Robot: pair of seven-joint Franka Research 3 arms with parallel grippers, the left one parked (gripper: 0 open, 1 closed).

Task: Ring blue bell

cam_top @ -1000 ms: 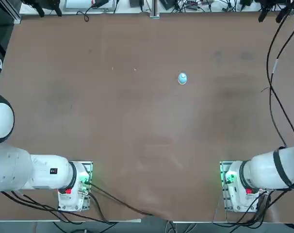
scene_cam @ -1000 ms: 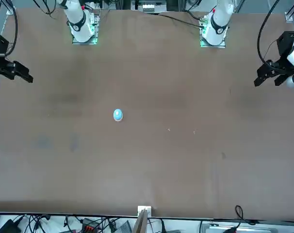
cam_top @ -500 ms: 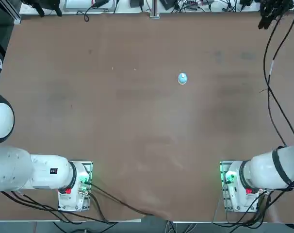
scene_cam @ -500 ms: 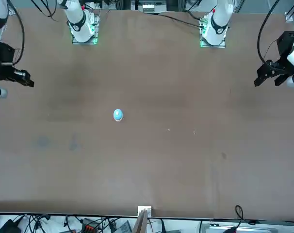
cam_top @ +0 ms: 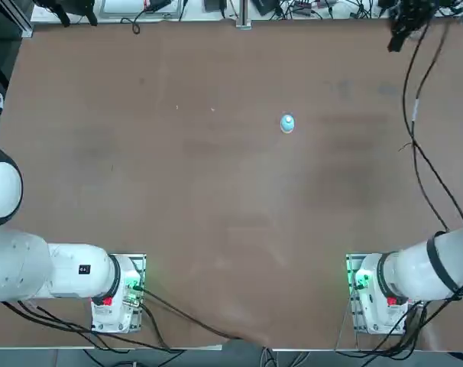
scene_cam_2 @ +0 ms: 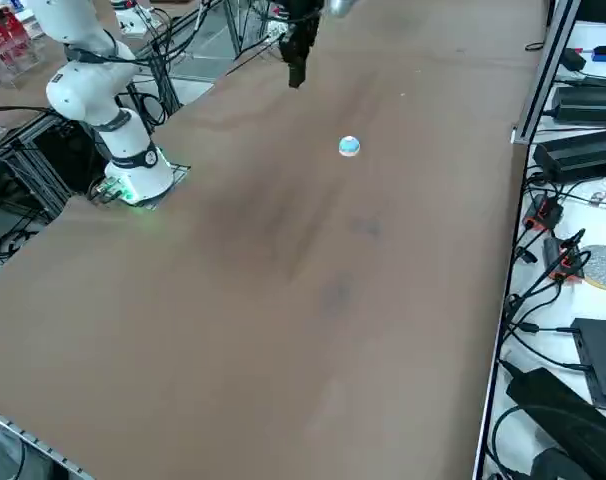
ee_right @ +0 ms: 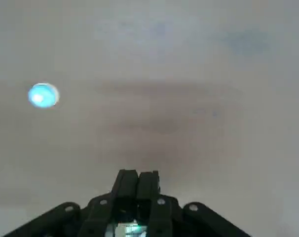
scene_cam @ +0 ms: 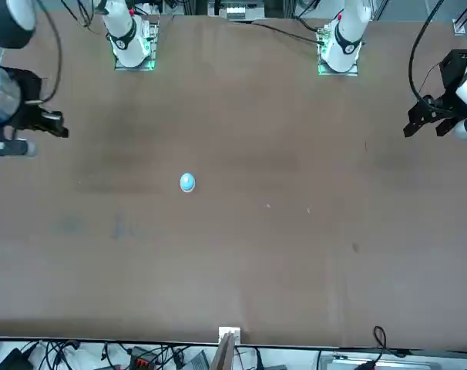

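Observation:
The blue bell (cam_top: 286,124) is a tiny light-blue dome standing alone on the brown table (cam_top: 216,199), a little beyond its middle; it also shows as the bell (scene_cam: 187,182), (scene_cam_2: 349,147). My right gripper (cam_top: 395,40) hangs high over the table's far right corner, well to the right of the bell and apart from it. The front view has this gripper (scene_cam: 58,123) at its left edge, and the side view shows the gripper (scene_cam_2: 296,72) pointing down. In the wrist view the fingers (ee_right: 138,181) are pressed together, shut on nothing, with the bell (ee_right: 43,95) far ahead and off to one side.
A black cable (cam_top: 419,145) trails from my right arm across the table's right part. Cables and power bricks (scene_cam_2: 583,110) lie along the far edge. The arm bases (cam_top: 373,294) stand at the near edge.
My right gripper has drifted inward over the far right corner, toward the bell's side. The bell has stayed where it was.

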